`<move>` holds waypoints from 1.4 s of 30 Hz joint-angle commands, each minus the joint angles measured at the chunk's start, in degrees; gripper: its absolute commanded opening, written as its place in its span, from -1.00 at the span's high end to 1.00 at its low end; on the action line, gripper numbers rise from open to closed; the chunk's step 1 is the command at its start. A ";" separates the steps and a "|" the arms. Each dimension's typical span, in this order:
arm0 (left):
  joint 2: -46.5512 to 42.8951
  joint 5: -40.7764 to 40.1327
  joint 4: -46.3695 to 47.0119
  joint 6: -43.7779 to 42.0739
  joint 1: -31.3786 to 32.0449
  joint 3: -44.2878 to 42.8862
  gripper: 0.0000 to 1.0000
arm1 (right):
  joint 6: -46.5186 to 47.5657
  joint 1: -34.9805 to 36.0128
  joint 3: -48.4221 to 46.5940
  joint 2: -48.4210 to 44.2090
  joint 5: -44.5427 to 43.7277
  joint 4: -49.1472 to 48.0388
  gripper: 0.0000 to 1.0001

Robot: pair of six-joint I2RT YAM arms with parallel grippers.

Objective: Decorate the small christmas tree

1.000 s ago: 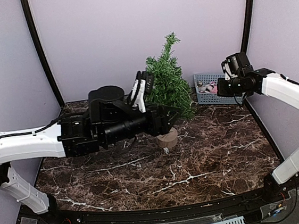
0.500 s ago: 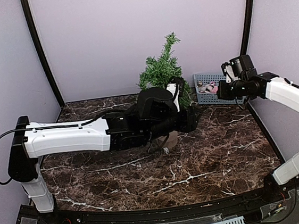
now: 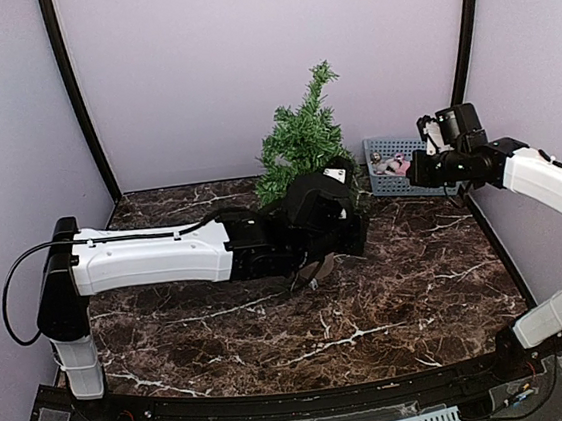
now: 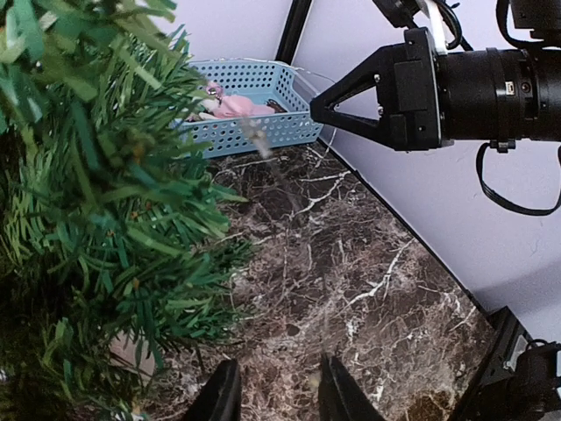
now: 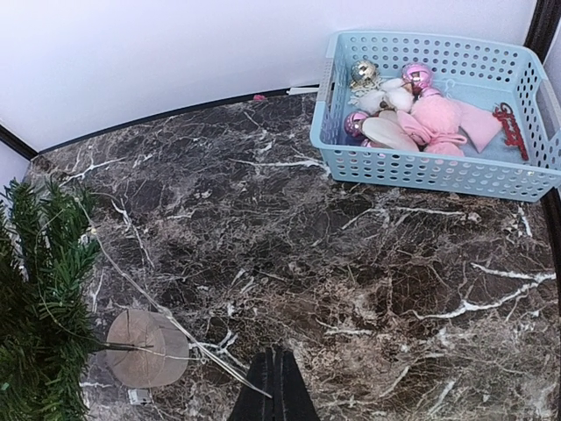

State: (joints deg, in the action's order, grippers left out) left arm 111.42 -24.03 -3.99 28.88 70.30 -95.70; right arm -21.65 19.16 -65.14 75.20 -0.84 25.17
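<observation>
Left tool (image 4: 279, 393), left wrist view: jaws partly apart, nothing between the tips, beside tree (image 4: 96, 202), probably to steady it. Right wrist view: right tool (image 5: 273, 386) pinched closed, holding the end of a thin string, over counter (image 5: 351, 263) between disc base (image 5: 145, 348) and basket (image 5: 438, 171) of ornaments (image 5: 412, 114); path to basket looks free. Top view: tree at back centre, base looks upright; walls close behind, room in front.

The left arm (image 3: 145, 260) has long white shell links joined by bulky black joints; a black cable (image 3: 10, 291) loops out beside its near link. The right arm (image 3: 549, 177) has the same white links and a black cylindrical wrist. The left gripper (image 4: 279, 386) and right gripper (image 5: 273, 373) have slim, tapered black fingers.
</observation>
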 commanded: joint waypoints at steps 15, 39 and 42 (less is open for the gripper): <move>-6.56 9.96 11.05 -14.21 0.19 6.64 1.00 | -1.41 0.26 0.76 -1.90 -3.35 -0.21 1.00; -41.26 22.74 -9.77 -8.24 -8.05 20.07 1.00 | 0.52 0.35 4.99 -4.01 10.84 3.25 1.00; -43.48 18.48 -15.20 -8.00 -10.13 17.83 1.00 | 1.43 0.35 5.07 -4.63 16.14 4.33 1.00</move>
State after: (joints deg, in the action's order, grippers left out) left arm 71.72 0.38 -10.50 17.96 62.39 -74.56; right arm -21.96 19.16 -60.40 72.62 5.08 29.19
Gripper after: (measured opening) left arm 0.015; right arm 0.006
